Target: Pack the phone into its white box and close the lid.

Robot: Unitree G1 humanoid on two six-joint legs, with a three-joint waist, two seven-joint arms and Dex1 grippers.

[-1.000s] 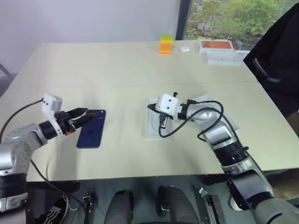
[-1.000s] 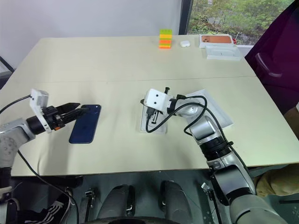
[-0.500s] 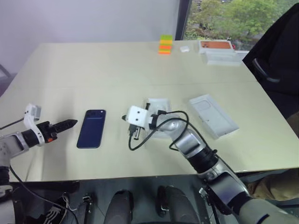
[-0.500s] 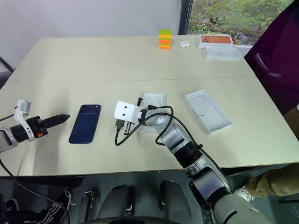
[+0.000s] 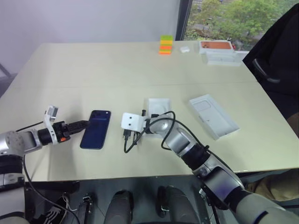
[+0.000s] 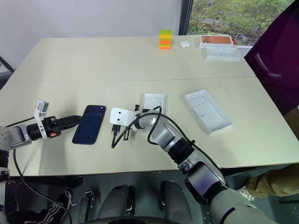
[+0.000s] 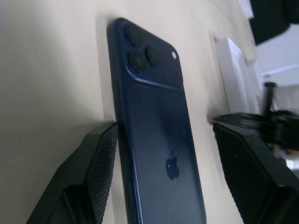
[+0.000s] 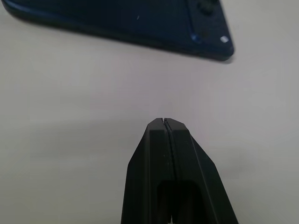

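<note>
The phone (image 5: 96, 129) lies flat between the spread left tool (image 7: 163, 154) and pinched-together right tool (image 8: 167, 128), bare worktop (image 5: 93, 70) beyond.

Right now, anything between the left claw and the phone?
Nothing visible. The left claw is open, its fingers at the left edge of the phone lying flat on the table. The shut right claw sits beside the phone, not between.

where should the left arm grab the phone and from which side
Grip the phone across its two long edges, near the end away from its camera cluster, coming in low along the table from the robot's left. It lies flat, back up, too thin to take by its faces. The left gripper already has its open jaws at the phone's left edge.
</note>
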